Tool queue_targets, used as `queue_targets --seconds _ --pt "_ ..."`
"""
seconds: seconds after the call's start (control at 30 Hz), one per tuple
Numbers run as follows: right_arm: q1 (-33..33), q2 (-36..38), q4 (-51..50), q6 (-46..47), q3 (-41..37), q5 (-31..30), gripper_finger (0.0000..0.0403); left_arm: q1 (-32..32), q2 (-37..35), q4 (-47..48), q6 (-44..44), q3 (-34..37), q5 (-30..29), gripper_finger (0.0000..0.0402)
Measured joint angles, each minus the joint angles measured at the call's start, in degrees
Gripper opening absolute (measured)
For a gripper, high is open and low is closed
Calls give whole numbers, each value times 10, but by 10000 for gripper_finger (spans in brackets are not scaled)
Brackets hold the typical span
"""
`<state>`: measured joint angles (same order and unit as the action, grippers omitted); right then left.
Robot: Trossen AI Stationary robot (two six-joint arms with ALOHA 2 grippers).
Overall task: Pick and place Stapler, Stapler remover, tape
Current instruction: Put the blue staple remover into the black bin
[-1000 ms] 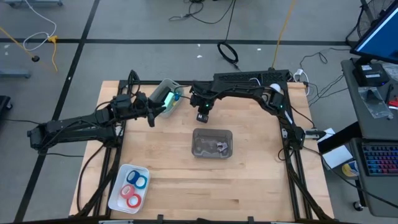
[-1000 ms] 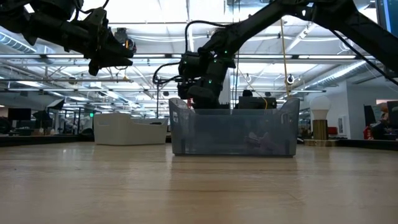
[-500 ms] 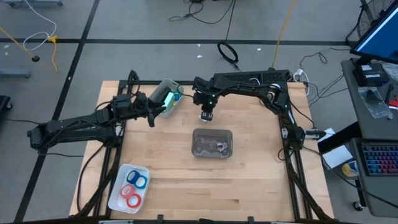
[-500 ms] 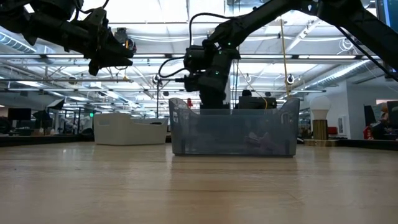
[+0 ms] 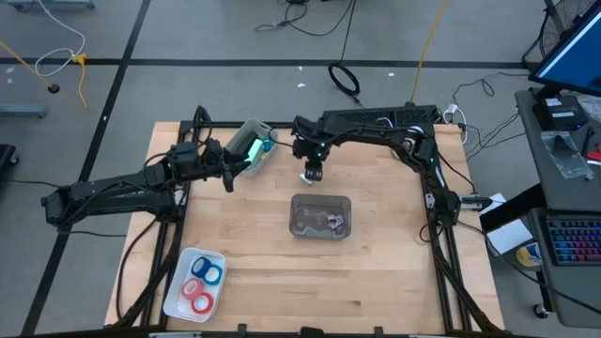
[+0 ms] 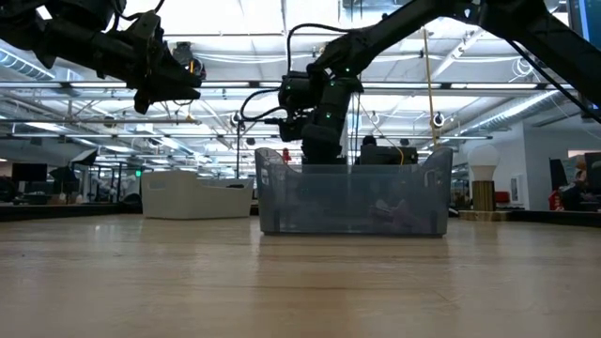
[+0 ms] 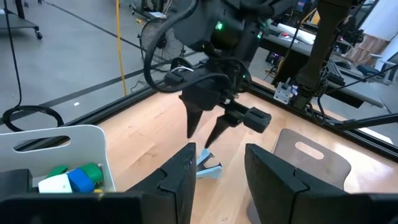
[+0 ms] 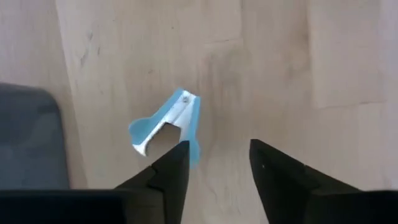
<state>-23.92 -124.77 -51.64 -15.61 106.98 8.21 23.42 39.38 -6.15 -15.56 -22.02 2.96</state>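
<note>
at the table's left front corner a white tray [image 5: 181, 293] held the tape rolls [image 5: 200, 284], two red and one blue showing from above, none of them yet moved, so that part of the task looked undone. the left gripper [image 5: 228, 175] hung in the air near the table's far left, its fingers [image 7: 177, 180] a moderate way apart and holding nothing, beside a white bin [image 5: 250, 148] that carried small green and blue blocks. next came the right gripper [image 5: 313, 173], poised just behind the grey bin [image 5: 320, 216], its fingers [image 8: 166, 167] parted and empty. directly under it the stapler remover [image 8: 166, 121], light blue, lay loose on the bare wood just outside the grey bin's far wall, touching neither finger, so by my reading it was not yet placed and wanted picking up and carrying over the wall. the grey bin at the table's middle held something dark and metallic, perhaps the stapler, but i could not tell. if so, one thing of three was done, the remover was still on the table, and the tape was left
</note>
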Motion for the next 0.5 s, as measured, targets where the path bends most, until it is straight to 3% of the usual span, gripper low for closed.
queue_targets --seconds 0.17,0.5 --pt "-4 -1 5 24 -24 38 168 0 0 0 0 0 0 136" --pt "-5 -1 60 43 -68 41 133 0 0 0 0 0 0 136"
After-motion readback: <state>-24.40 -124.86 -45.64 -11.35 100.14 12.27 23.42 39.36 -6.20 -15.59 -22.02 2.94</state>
